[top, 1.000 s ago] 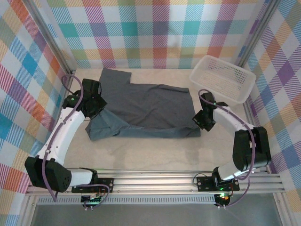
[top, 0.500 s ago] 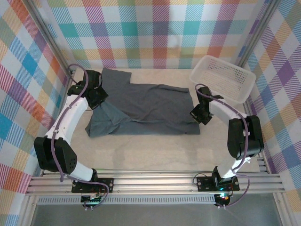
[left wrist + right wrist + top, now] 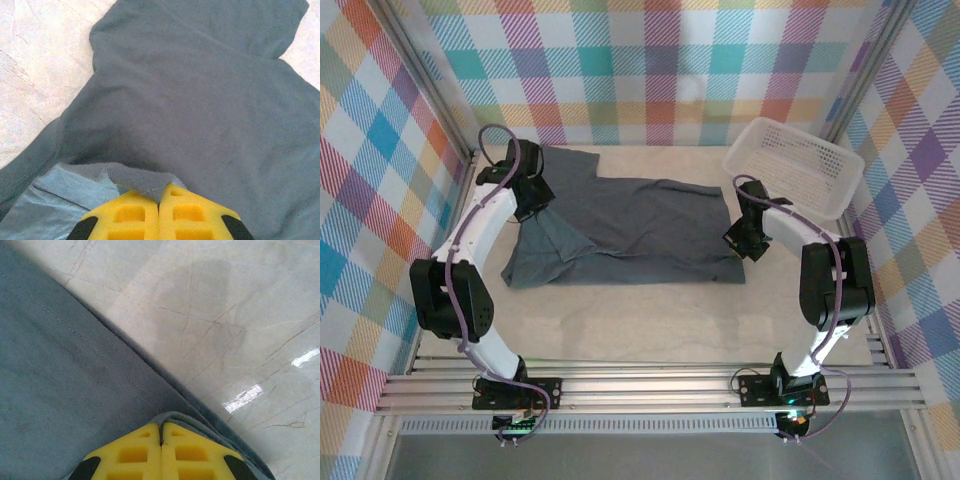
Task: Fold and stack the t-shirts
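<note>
A dark charcoal t-shirt (image 3: 640, 225) lies spread across the middle of the table, partly folded over on itself, with a lighter underside flap (image 3: 535, 255) showing at the front left. My left gripper (image 3: 532, 203) is shut on a folded edge of the shirt (image 3: 145, 182) near its left sleeve. My right gripper (image 3: 746, 240) is shut on the shirt's right hem (image 3: 200, 422), at the cloth's right edge. In both wrist views the yellow fingers (image 3: 135, 215) (image 3: 195, 452) press together with fabric pinched between them.
A white perforated basket (image 3: 792, 167) stands at the back right corner, close behind the right arm. Bare pale tabletop (image 3: 640, 325) runs along the front of the shirt. Plaid walls enclose the back and sides.
Both grippers have moved toward the back of the table, carrying the shirt's front edge over itself. The lighter flap at the front left has grown and the shirt's front edge sits farther back.
</note>
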Robot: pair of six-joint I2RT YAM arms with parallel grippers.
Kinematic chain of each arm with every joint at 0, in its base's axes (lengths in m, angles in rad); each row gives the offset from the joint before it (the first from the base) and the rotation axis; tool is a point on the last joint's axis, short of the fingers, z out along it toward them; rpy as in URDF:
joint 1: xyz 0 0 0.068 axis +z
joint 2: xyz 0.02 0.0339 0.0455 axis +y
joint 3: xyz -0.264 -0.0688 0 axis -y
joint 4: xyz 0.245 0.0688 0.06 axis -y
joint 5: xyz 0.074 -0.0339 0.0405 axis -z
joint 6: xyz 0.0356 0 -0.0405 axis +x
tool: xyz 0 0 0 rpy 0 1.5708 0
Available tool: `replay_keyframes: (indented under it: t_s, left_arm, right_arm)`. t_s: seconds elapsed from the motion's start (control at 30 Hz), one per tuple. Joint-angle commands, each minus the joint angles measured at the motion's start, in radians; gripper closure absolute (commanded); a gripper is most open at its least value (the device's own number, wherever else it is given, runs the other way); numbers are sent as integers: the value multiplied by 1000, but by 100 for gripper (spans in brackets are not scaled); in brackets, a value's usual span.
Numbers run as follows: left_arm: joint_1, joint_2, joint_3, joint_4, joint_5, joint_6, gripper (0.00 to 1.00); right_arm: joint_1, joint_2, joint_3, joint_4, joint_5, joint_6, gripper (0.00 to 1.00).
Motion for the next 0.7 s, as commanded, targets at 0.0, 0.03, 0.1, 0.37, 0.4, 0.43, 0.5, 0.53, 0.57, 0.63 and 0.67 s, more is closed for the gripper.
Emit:
replay_keyframes:
  t_s: [0.0,0.03,0.1,0.37,0.4,0.43,0.5,0.53,0.57,0.63,0.67]
  left_arm:
    - [15,28,42,3,-30,36,100]
    - [15,38,45,4,-37,41,100]
    - [15,63,54,1,-59,51,100]
    - [25,156,119,-18,-92,74,100]
    - [26,159,124,-25,-103,70,100]
    - [27,160,126,-29,-107,68,100]
    - [29,151,120,-37,-122,61,100]
    - [30,144,118,-44,-134,54,100]
    - [31,134,112,-52,-150,48,100]
    - [37,110,94,-63,-175,33,100]
    - [40,94,87,-71,-186,25,100]
  right_arm:
    - [-7,22,33,6,7,-23,100]
    - [-6,29,35,8,7,-25,100]
    - [-8,45,44,9,6,-28,100]
    - [-16,71,65,5,32,-39,100]
    - [-17,67,65,-1,44,-35,100]
    - [-18,62,62,-4,50,-33,100]
    - [-25,46,53,-11,71,-22,100]
    - [-29,37,45,-12,76,-18,100]
    - [-34,26,36,-9,81,-14,100]
    - [-42,4,19,-12,88,-4,100]
    - [-46,-10,10,-9,90,1,100]
